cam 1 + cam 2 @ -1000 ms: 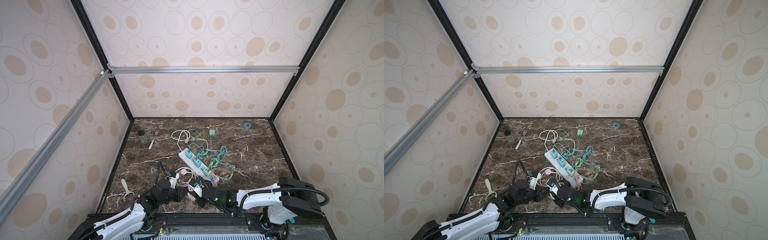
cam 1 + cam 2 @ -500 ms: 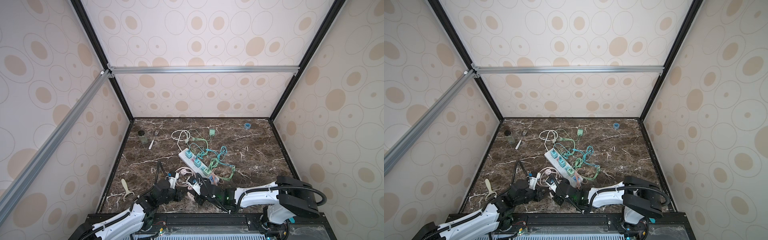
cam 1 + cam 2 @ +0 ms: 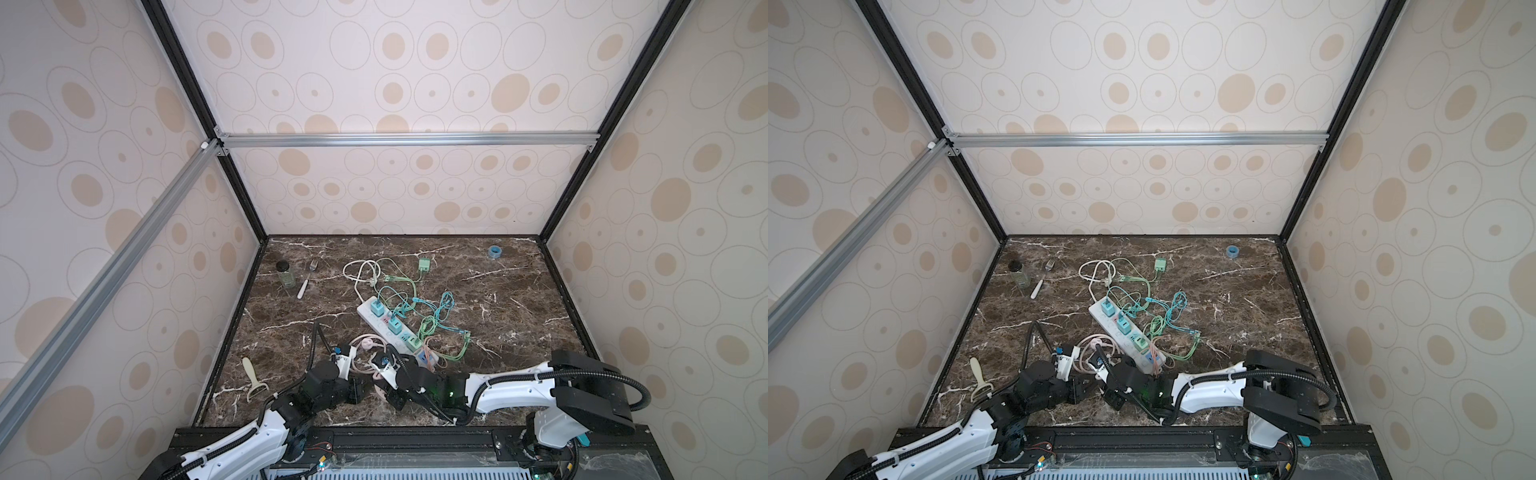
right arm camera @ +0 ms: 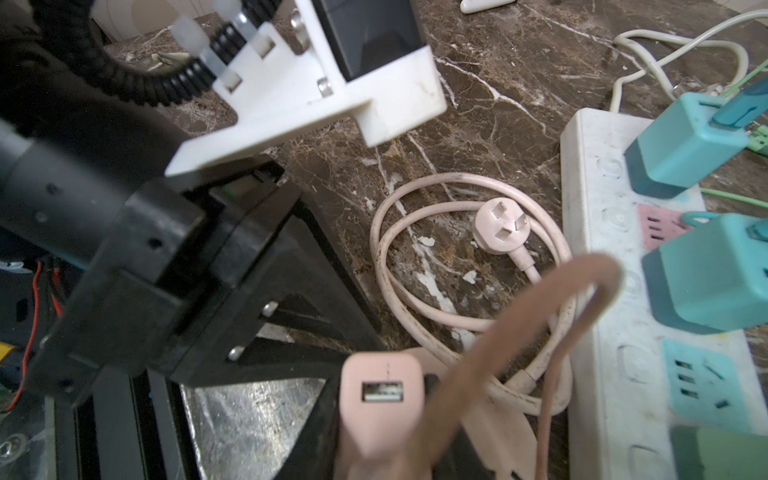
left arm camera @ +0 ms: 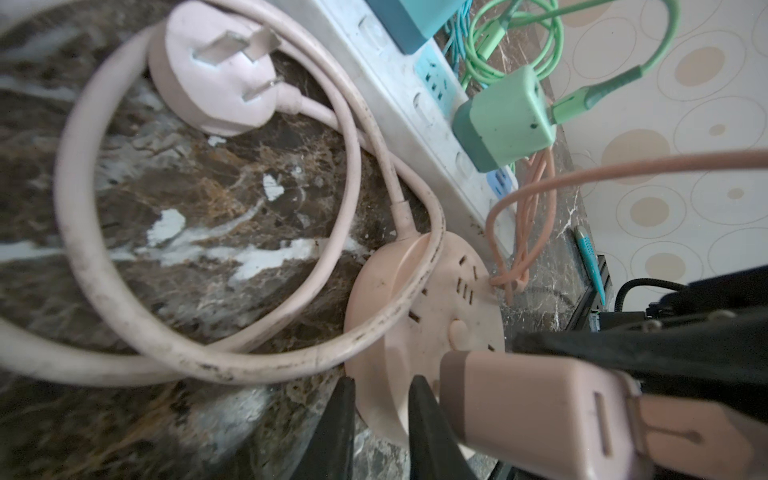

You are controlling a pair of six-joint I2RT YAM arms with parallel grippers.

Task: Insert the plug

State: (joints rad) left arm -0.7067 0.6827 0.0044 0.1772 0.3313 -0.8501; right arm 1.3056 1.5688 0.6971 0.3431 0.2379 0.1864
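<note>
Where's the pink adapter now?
In both wrist views the pink adapter sits in the right gripper, at the round pink socket beside the white power strip.

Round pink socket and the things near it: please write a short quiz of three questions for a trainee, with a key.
1. True or false: the three-pin plug lies unplugged on the table, pins up.
2. What does the right gripper hold? A nothing; B the pink charger; C the three-pin plug.
3. Name the gripper whose fingers straddle the rim of the round socket.
Key: 1 true; 2 B; 3 the left gripper.
</note>
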